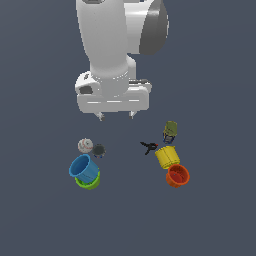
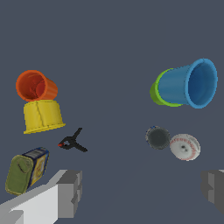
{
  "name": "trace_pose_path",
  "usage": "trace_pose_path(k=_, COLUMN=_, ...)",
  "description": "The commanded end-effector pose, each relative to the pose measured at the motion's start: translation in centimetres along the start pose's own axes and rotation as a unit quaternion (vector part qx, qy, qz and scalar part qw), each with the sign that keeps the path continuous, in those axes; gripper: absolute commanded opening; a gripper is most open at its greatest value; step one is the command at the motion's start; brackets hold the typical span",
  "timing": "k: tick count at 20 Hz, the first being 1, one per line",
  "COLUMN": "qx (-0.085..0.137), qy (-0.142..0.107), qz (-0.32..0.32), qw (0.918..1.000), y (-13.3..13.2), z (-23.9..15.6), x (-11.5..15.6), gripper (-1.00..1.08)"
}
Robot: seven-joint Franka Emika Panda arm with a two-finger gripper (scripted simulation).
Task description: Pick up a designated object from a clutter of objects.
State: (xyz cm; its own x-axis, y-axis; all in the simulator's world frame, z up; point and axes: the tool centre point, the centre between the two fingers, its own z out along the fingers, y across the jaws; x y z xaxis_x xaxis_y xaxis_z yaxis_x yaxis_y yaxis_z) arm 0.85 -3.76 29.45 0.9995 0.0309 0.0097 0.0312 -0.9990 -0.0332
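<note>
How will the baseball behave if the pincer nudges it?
The baseball is round, so it would probably roll off a glancing touch. It sits against the grey ball, which may roll too. The pincer is open above, so a centred close looks safest.

White baseball (image 1: pixel 85 145) with red stitching — resting on the tabletop, touching the dark grey ball (image 1: pixel 99 149), just beside the blue cup (image 1: pixel 83 168) nested in the green cup (image 1: pixel 89 182). Yellow cup (image 1: pixel 167 156), orange cup (image 1: pixel 177 175), olive can (image 1: pixel 170 130) and black clamp (image 1: pixel 148 147) lie well apart — toward the exterior view's right.
</note>
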Motion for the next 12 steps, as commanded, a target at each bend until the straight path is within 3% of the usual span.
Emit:
trace_pose_path(k=1, qx=0.001, qy=0.0, qz=-0.008, qw=1.0, y=1.4, z=1.4, x=0.1, gripper=1.0)
trace_pose_path(k=12, qx=-0.002, qy=0.0, qz=-0.061, qw=0.9981, y=9.7, z=10.1, x=-0.9, gripper=1.0)
